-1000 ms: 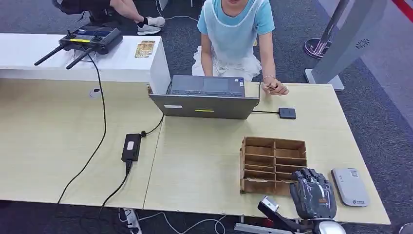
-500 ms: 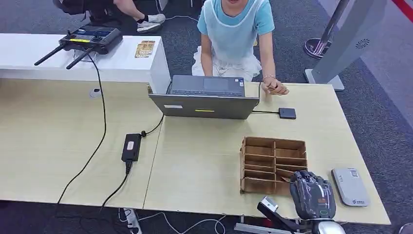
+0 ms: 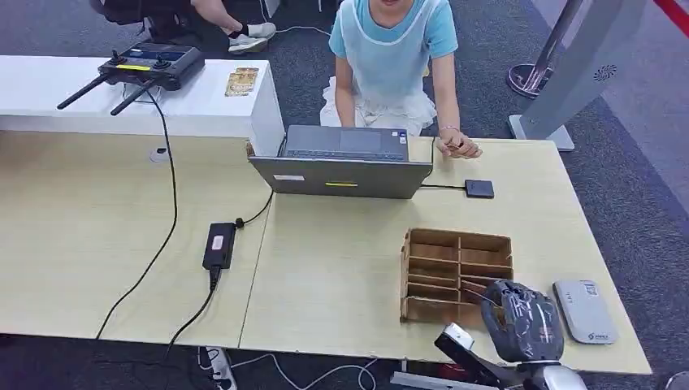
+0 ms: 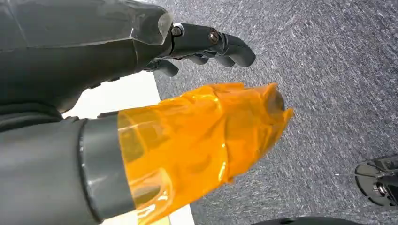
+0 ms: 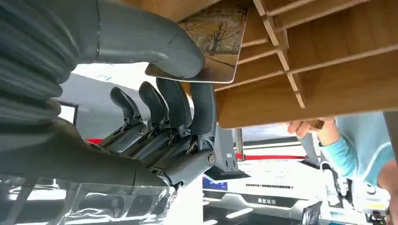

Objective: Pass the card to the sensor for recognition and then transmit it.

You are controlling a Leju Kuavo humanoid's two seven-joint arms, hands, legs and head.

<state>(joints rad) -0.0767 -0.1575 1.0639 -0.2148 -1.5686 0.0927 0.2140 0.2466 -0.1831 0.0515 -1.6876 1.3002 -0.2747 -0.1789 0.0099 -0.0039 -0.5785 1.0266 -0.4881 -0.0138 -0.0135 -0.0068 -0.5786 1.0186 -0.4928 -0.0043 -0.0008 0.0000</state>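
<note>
Right wrist view: right hand (image 5: 155, 93) (thumb-and-finger pinch) on card (image 5: 211, 44).

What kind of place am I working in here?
Probably an office or reception-style desk set up for a card check-in demo: a person sits at a laptop across the pale table, with a wooden card rack and card reader nearby.

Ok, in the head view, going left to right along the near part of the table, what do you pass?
Black power adapter → wooden compartment organizer → right hand → grey card sensor.
</note>
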